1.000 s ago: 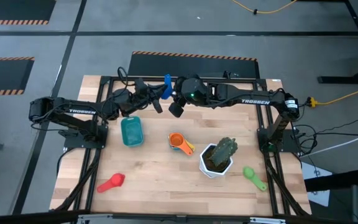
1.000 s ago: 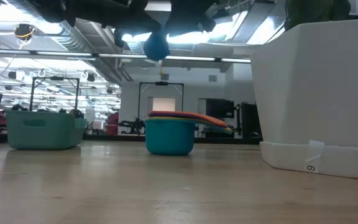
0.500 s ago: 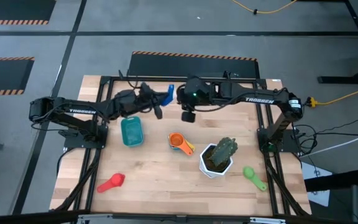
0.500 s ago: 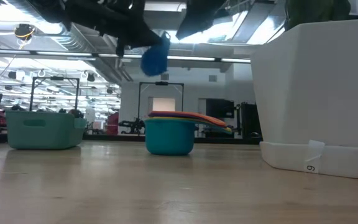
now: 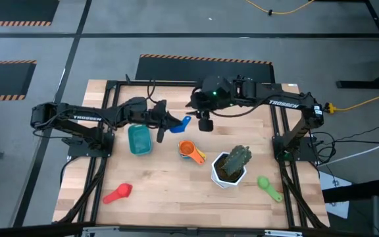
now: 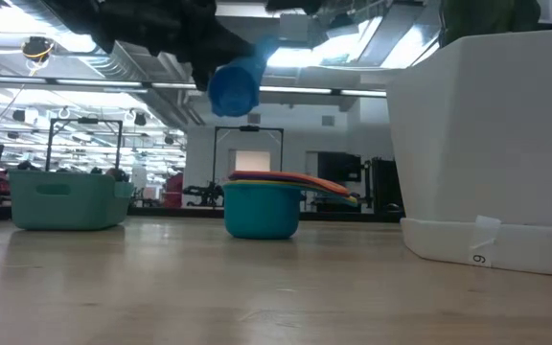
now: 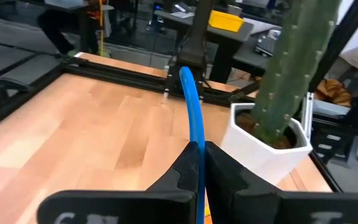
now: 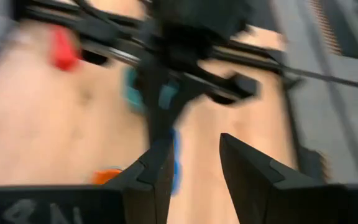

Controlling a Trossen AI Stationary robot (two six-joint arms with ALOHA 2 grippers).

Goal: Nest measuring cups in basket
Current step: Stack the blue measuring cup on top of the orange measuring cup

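My left gripper (image 5: pixel 168 123) is shut on a blue measuring cup (image 5: pixel 183 123), which hangs in the air (image 6: pixel 233 86) between the teal basket (image 5: pixel 139 139) and a stack of nested cups (image 5: pixel 189 151). The stack stands on the table with a teal cup at the bottom (image 6: pixel 262 211). A red cup (image 5: pixel 118 193) lies near the front left and a green cup (image 5: pixel 268 186) near the front right. My right gripper (image 5: pixel 204 122) hangs open above the table just right of the blue cup, with nothing between its fingers (image 8: pixel 194 165). My left gripper pinches a thin part of the blue cup (image 7: pixel 195 146), seen edge-on, between its two fingers. The fingers come at it about level from the table's left. The cup sticks out past the fingertips and is lifted clear of the table.
A white pot with a green cactus (image 5: pixel 230 166) stands right of the stack and fills the right of the low view (image 6: pixel 487 144). The black frame rails (image 5: pixel 176 84) run along the table's far edge and sides. Bare wood lies at the front middle.
My left gripper has swung the blue cup from the far rail toward the near edge and lower, turning at the wrist, so that the cup now hangs close to the stack. My right gripper has risen and drawn back toward the right, rolling as it went.
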